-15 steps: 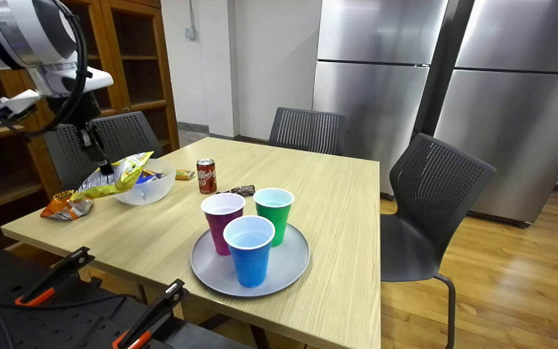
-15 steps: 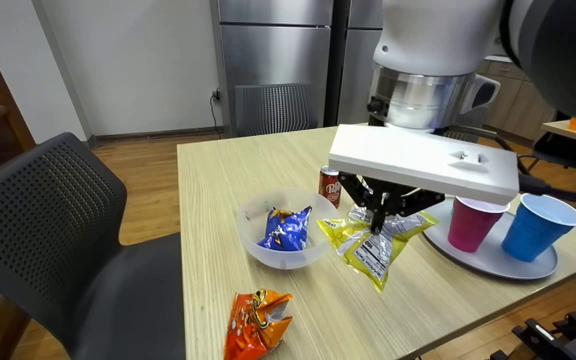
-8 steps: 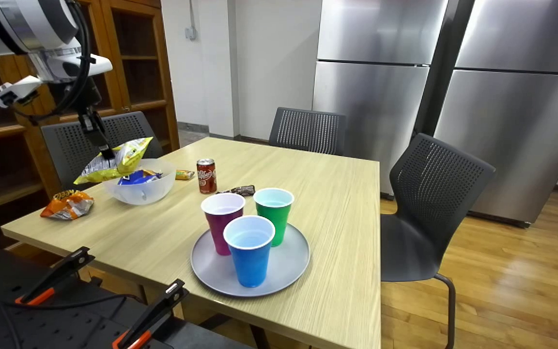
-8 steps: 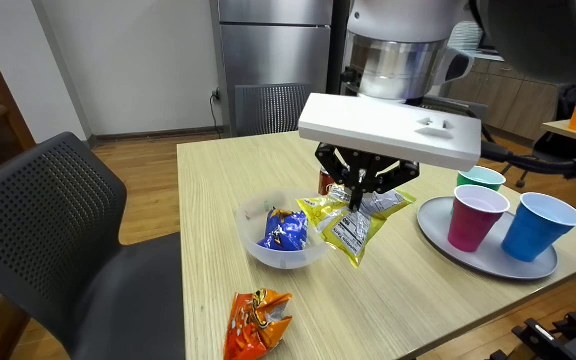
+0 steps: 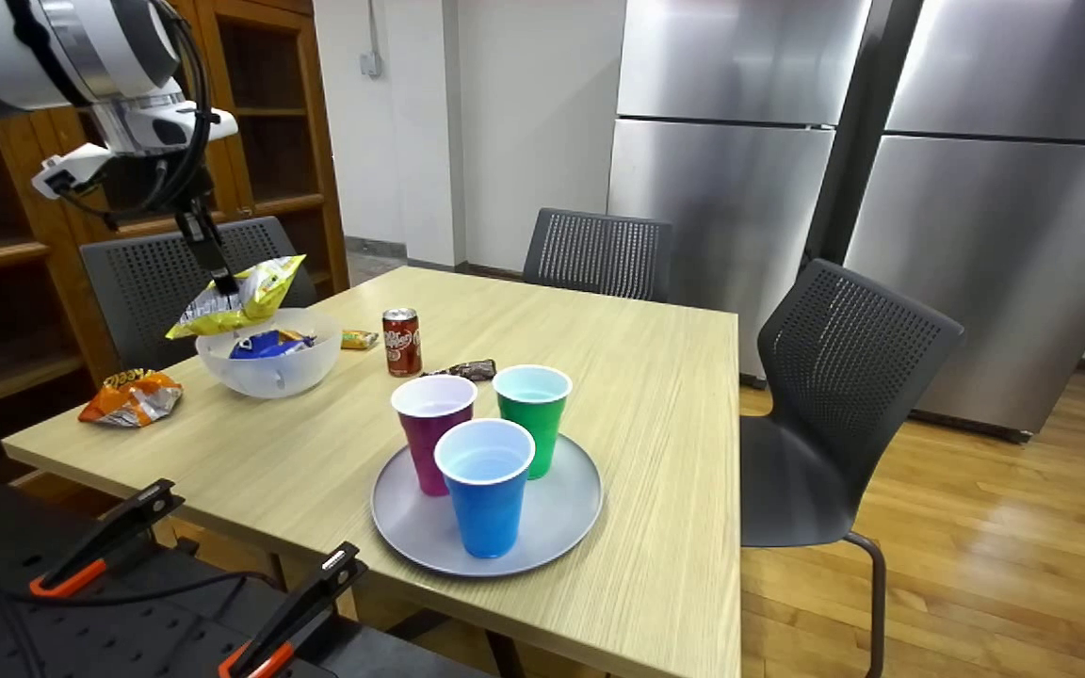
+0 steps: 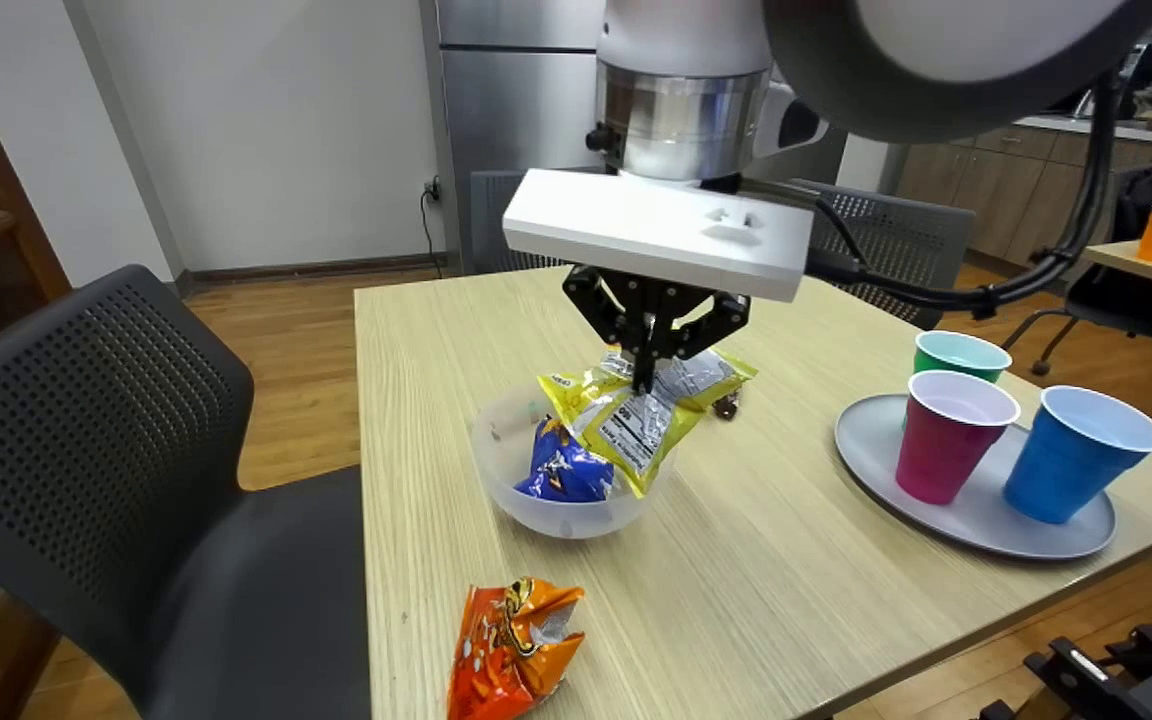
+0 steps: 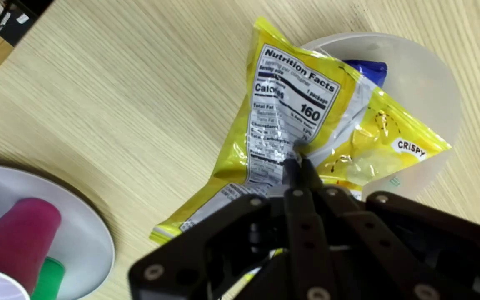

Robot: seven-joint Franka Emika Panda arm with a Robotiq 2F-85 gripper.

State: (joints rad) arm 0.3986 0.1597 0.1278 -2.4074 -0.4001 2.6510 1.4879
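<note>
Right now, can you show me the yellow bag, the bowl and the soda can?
Yellow bag point(image 7: 286, 125): wrist view, on its label.
Bowl point(image 5: 269, 379): exterior view, outer wall.
Soda can point(image 5: 402, 347): exterior view, red side.

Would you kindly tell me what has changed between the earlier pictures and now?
The gripper has carried the yellow bag toward the bowl and higher in both exterior views; the bag now appears partly over the bowl. Nothing was let go. The bowl, blue bag, orange bag, can, cups and plate stayed put.
</note>
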